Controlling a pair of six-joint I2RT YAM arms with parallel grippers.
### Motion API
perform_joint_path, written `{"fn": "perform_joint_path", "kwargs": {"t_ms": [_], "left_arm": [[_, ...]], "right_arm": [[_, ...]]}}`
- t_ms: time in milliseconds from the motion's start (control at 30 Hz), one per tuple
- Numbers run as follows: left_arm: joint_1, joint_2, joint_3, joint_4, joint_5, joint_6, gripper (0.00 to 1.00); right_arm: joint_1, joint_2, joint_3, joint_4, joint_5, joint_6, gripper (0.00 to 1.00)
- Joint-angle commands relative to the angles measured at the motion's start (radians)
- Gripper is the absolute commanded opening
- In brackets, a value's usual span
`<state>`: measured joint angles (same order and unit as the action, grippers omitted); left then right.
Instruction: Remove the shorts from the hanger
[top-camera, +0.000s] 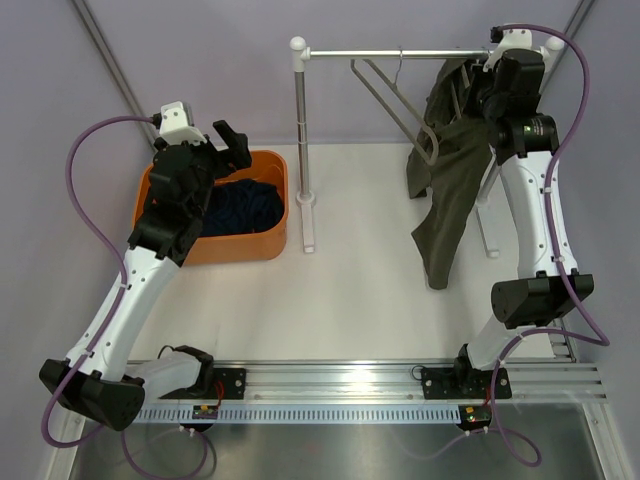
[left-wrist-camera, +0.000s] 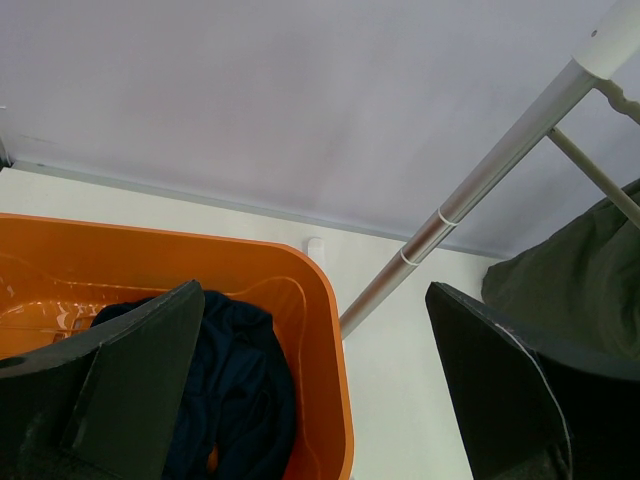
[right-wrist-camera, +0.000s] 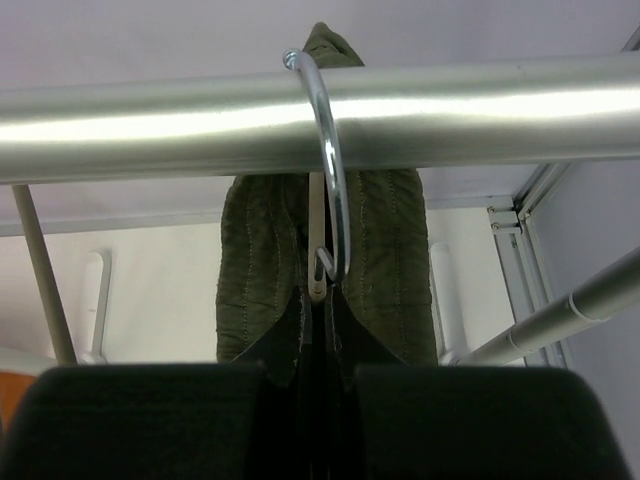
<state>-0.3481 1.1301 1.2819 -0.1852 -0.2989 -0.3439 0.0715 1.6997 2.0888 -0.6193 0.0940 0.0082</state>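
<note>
The olive green shorts (top-camera: 448, 180) hang from a hanger on the metal rail (top-camera: 400, 53) at the back right. In the right wrist view they (right-wrist-camera: 258, 260) drape either side of the hanger's metal hook (right-wrist-camera: 331, 150), which sits over the rail (right-wrist-camera: 480, 110). My right gripper (top-camera: 478, 95) (right-wrist-camera: 322, 305) is shut on the hanger's neck just below the hook. The navy blue shorts (top-camera: 240, 205) (left-wrist-camera: 235, 390) lie crumpled in the orange bin (top-camera: 275, 165). My left gripper (top-camera: 228, 143) (left-wrist-camera: 320, 385) is open and empty above the bin's far right corner.
An empty beige hanger (top-camera: 392, 95) hangs on the rail left of the olive shorts. The rack's left post (top-camera: 300, 120) (left-wrist-camera: 470, 195) stands just right of the bin, on a white foot (top-camera: 306, 215). Grey walls close the back and sides.
</note>
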Motion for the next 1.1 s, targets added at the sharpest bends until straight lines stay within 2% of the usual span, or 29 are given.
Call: {"fn": "perform_joint_path", "kwargs": {"t_ms": [0, 133, 267, 433, 600, 833, 1067], "left_arm": [[0.0, -0.001, 0.0, 0.053, 0.015, 0.009, 0.99], [0.0, 0.0, 0.005, 0.053, 0.012, 0.013, 0.99], [0.0, 0.005, 0.01, 0.055, 0.015, 0.013, 0.99], [0.0, 0.011, 0.011, 0.056, 0.021, 0.01, 0.99], [0.0, 0.017, 0.019, 0.05, 0.03, 0.009, 0.99], [0.0, 0.017, 0.025, 0.044, 0.043, 0.0, 0.99], [0.0, 0.01, 0.03, 0.043, 0.072, -0.01, 0.99]], "right_arm": [[0.001, -0.047, 0.06, 0.05, -0.036, 0.022, 0.0], [0.001, -0.067, 0.088, 0.076, -0.034, 0.026, 0.0], [0.001, -0.063, 0.143, 0.009, 0.003, 0.039, 0.0], [-0.001, -0.153, 0.024, 0.094, 0.016, 0.004, 0.0], [0.001, -0.129, 0.096, 0.01, 0.035, 0.033, 0.0], [0.001, -0.216, -0.015, -0.101, 0.027, 0.114, 0.0], [-0.001, -0.397, -0.179, -0.201, 0.027, 0.154, 0.0]]}}
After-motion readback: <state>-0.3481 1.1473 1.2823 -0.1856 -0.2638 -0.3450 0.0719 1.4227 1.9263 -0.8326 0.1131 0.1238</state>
